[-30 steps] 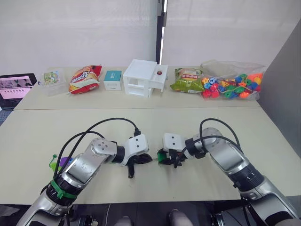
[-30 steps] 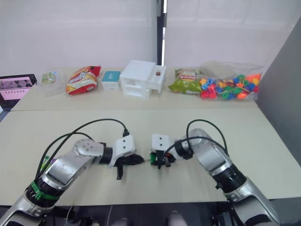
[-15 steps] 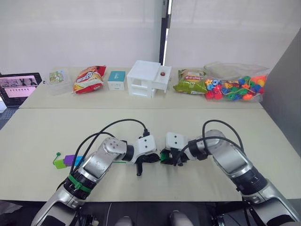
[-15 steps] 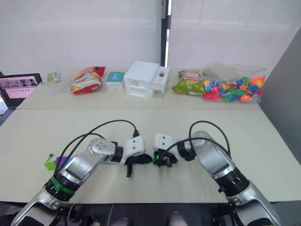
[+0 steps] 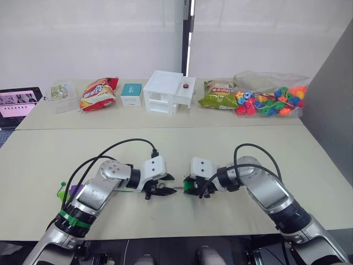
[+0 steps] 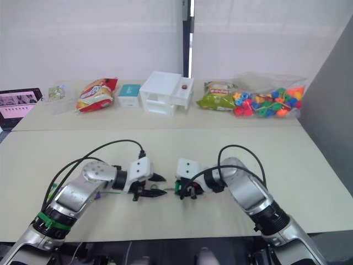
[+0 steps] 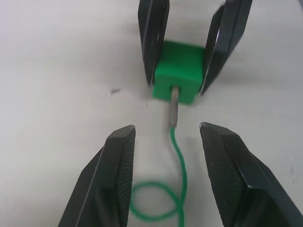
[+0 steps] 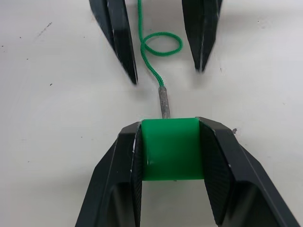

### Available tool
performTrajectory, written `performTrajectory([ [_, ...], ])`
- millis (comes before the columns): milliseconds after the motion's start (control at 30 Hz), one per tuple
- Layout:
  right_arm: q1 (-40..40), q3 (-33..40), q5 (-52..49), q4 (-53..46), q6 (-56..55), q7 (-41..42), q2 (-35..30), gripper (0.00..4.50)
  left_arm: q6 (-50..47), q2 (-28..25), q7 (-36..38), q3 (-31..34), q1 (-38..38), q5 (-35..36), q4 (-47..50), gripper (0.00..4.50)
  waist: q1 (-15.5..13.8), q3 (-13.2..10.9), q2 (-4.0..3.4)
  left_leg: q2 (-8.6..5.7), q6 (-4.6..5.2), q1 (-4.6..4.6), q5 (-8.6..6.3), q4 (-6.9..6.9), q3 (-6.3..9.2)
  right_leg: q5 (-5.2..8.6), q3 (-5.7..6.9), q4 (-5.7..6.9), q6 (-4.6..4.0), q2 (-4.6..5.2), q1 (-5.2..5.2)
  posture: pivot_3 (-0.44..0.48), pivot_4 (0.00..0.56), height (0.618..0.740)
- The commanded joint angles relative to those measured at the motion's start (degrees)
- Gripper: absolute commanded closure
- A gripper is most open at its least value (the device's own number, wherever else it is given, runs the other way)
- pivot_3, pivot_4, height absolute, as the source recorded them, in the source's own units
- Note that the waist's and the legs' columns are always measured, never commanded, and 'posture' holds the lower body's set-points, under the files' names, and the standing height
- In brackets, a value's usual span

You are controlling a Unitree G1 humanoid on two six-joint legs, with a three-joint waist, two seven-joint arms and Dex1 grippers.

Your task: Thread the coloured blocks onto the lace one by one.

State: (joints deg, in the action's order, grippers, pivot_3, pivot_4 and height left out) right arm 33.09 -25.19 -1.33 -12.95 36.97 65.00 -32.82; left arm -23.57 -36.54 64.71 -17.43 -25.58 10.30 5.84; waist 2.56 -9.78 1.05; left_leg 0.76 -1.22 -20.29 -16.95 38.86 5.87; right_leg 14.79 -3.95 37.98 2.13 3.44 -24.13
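A green block (image 8: 170, 149) sits clamped between the two black fingers of the right pincer (image 8: 170, 156), low over the table (image 5: 176, 149) near its front edge. The stiff grey tip (image 7: 173, 108) of the lace (image 7: 179, 156) is pushed into the hole in the block's face, and the thin green string runs back from it, curls into one small loop (image 8: 162, 45) on the table, and passes between the fingers of the left pincer (image 7: 165, 156). That pincer stands open, its fingers apart on either side of the string and touching neither it nor the block. The two pincers face each other tip to tip, close together at the middle of the table.

Off to the robot's left, near the table's front edge, lie a purple block (image 5: 75, 190) and a lime green block (image 5: 62, 193), just beside the left arm.

Along the far side of the table stand a laptop (image 5: 19, 99), a red snack bag (image 5: 98, 93), a small teal box (image 5: 132, 94), a white drawer unit (image 5: 168, 91), a green snack bag (image 5: 219, 94) and a clear bag of bright mixed beads (image 5: 270, 100).
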Motion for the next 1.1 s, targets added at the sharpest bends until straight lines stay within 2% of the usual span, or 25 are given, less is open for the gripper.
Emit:
performTrajectory([
  [33, -0.59, -1.20, -1.08, -1.06, 0.23, 0.40, -0.06, 3.33, 3.43, 0.66, -0.64, 0.22, 0.27, -0.97, -1.61, 2.20, -0.03, 0.00, 0.00, 0.00, 0.00, 0.00, 0.00, 0.01, 0.00, 0.00, 0.00, 0.00, 0.00, 0.00, 0.01, 0.000, 0.150, 0.740],
  [200, -0.50, -1.12, -1.09, -1.17, 0.47, 0.36, -0.39, 3.33, 4.09, 1.21, -0.26, -0.26, 1.80, -1.26, -2.34, 2.20, -0.04, 0.00, 0.00, 0.00, 0.00, -0.01, 0.00, 0.00, 0.00, 0.00, 0.00, 0.00, 0.00, 0.00, -0.01, 0.000, 0.150, 0.740],
  [433, -0.43, -0.96, -1.02, -1.25, 0.52, 0.28, -0.70, 3.33, 4.98, 2.20, 0.00, -0.85, 2.33, -0.94, -2.97, 4.38, -0.07, 0.00, 0.00, 0.00, 0.00, 0.00, 0.00, 0.00, 0.00, 0.00, 0.00, 0.00, 0.00, 0.01, 0.01, 0.000, 0.150, 0.740],
  [467, -0.43, -0.94, -1.01, -1.25, 0.53, 0.20, -0.66, 3.33, 4.94, 2.61, -0.12, -0.89, 2.17, -0.89, -2.79, 4.48, -0.07, 0.00, 0.00, 0.00, 0.00, -0.01, 0.00, 0.00, 0.00, 0.00, 0.00, -0.01, 0.00, 0.01, 0.01, 0.000, 0.150, 0.740],
  [833, -0.37, -1.16, -1.07, -1.59, 1.24, -0.16, -0.31, 3.33, 5.35, 9.48, -3.49, -3.84, -2.50, -3.91, -5.09, 4.48, -0.12, 0.00, 0.00, -0.01, 0.00, -0.01, 0.00, 0.02, 0.00, 0.00, 0.00, 0.00, 0.00, 0.01, 0.02, 0.000, 0.150, 0.740],
  [1033, -0.39, -1.30, -0.92, -1.70, 1.32, -0.25, -0.36, 3.33, 3.87, 9.02, -3.56, -2.94, -2.15, -4.20, -4.23, 4.48, -0.12, 0.00, 0.01, -0.02, 0.00, 0.00, 0.00, 0.03, 0.00, 0.00, 0.00, 0.01, 0.00, 0.02, 0.03, 0.000, 0.150, 0.740],
  [1100, -0.43, -1.38, -0.85, -1.61, 1.21, -0.28, -0.39, 3.33, 2.99, 8.48, -3.40, -1.77, -1.58, -3.16, -3.09, 3.89, -0.11, 0.00, 0.01, -0.02, 0.00, 0.00, 0.00, 0.02, 0.00, 0.00, 0.00, 0.01, 0.00, 0.02, 0.02, 0.000, 0.150, 0.740],
])
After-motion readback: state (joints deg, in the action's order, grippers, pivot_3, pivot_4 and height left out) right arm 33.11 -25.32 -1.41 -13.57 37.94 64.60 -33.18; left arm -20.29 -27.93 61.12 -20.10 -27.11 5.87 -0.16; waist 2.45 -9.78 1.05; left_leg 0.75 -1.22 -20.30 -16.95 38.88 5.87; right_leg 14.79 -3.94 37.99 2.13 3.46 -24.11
